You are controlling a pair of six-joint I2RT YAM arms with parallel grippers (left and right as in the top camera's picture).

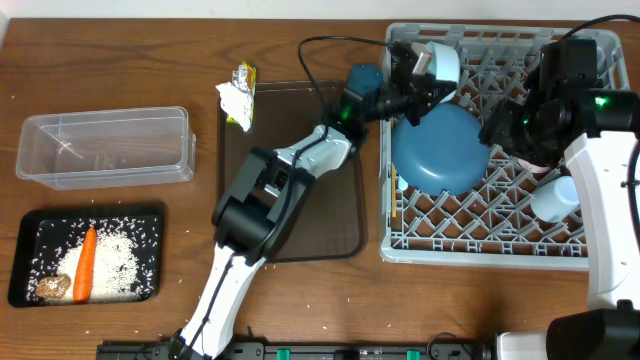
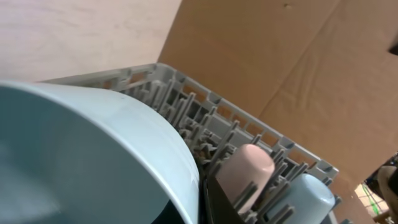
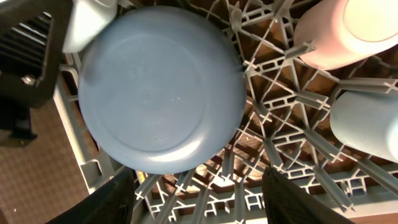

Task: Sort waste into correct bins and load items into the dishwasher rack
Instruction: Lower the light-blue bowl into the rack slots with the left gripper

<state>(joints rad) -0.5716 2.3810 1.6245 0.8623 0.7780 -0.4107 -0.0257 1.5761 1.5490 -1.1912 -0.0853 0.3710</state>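
Observation:
The grey dishwasher rack point(image 1: 480, 245) holds the blue plate point(image 1: 440, 150), bottom up, the light blue cup point(image 1: 555, 197) and the pink cup point(image 3: 348, 31). My left gripper point(image 1: 418, 85) is shut on the rim of the white bowl point(image 1: 442, 60) above the rack's far left part, next to the plate. The bowl fills the lower left of the left wrist view point(image 2: 93, 155). My right gripper point(image 3: 199, 205) is open and empty over the rack, beside the plate point(image 3: 161, 87). The crumpled napkin and the foil wrapper point(image 1: 238, 95) lie at the brown tray's corner. The carrot point(image 1: 87, 262), the brown lump point(image 1: 55, 287) and rice lie in the black tray point(image 1: 25, 225).
The clear tub point(image 1: 105, 147) stands empty at the left, behind the black tray. The dark brown serving tray point(image 1: 320, 200) lies under my left arm. A thin pale stick point(image 1: 394, 190) lies along the rack's left edge. Loose rice grains are scattered inside the black tray.

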